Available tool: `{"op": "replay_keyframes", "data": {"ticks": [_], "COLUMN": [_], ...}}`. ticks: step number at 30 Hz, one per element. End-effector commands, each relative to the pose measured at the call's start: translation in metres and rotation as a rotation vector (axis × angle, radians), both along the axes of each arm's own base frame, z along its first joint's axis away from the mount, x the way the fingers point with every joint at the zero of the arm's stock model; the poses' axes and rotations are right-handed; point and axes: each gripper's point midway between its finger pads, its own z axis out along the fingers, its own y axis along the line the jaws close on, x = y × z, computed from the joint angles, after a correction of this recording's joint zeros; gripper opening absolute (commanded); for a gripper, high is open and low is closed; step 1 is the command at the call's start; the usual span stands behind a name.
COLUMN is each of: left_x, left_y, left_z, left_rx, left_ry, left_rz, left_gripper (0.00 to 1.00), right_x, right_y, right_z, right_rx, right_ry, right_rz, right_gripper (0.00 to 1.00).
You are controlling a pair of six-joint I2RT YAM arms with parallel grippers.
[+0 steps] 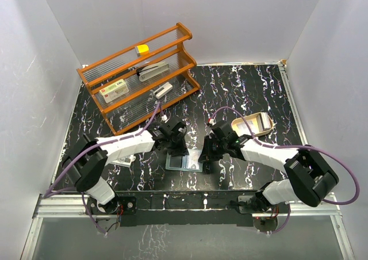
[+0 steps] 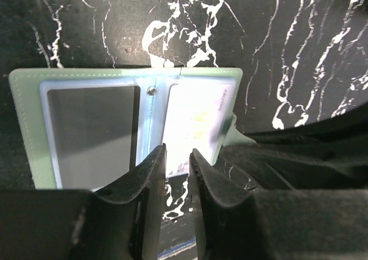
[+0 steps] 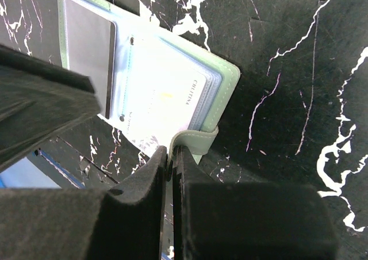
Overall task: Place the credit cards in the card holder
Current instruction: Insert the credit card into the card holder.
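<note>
The card holder (image 1: pixel 176 163) lies open on the dark marbled table, green rim (image 2: pixel 23 127) around pale blue sleeves. A grey card (image 2: pixel 92 133) fills its left sleeve. A whitish credit card (image 2: pixel 195 125) sits in the right sleeve, its near edge poking out past the holder. My left gripper (image 2: pixel 177 152) hovers just before that edge, jaws a narrow gap apart, the card's edge and table showing between them. My right gripper (image 3: pixel 170 152) is shut on the holder's green strap (image 3: pixel 198 140) at its right edge (image 3: pixel 228 76). Another pale card (image 1: pixel 122 160) lies partly under the left arm.
An orange wooden rack (image 1: pixel 141 70) stands at the back left with a white red-labelled box (image 1: pixel 115 90), a grey tool (image 1: pixel 153 70) and a yellow item (image 1: pixel 142 48). A tan oval tray (image 1: pixel 253 125) sits behind the right arm. White walls enclose the table.
</note>
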Motion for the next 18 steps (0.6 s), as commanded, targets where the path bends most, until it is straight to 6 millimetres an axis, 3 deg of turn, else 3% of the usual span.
{"op": "replay_keyframes", "data": {"ticks": [1, 8, 13, 18], "left_x": [0.001, -0.001, 0.0, -0.002], "left_y": [0.026, 0.059, 0.067, 0.071], "left_z": [0.018, 0.016, 0.013, 0.008], "left_rx": [0.014, 0.015, -0.022, -0.046], "left_ry": [-0.034, -0.028, -0.03, -0.023], "left_rz": [0.054, 0.111, 0.11, 0.104], "left_gripper": [0.26, 0.47, 0.62, 0.67], "right_x": [0.005, 0.004, 0.003, 0.0], "right_y": [0.003, 0.004, 0.003, 0.003], "right_z": [0.006, 0.009, 0.008, 0.008], "right_rx": [0.016, 0.026, 0.028, 0.04], "right_ry": [-0.056, -0.059, -0.055, -0.049], "right_rz": [0.009, 0.011, 0.011, 0.011], "right_gripper": [0.0, 0.0, 0.0, 0.0]}}
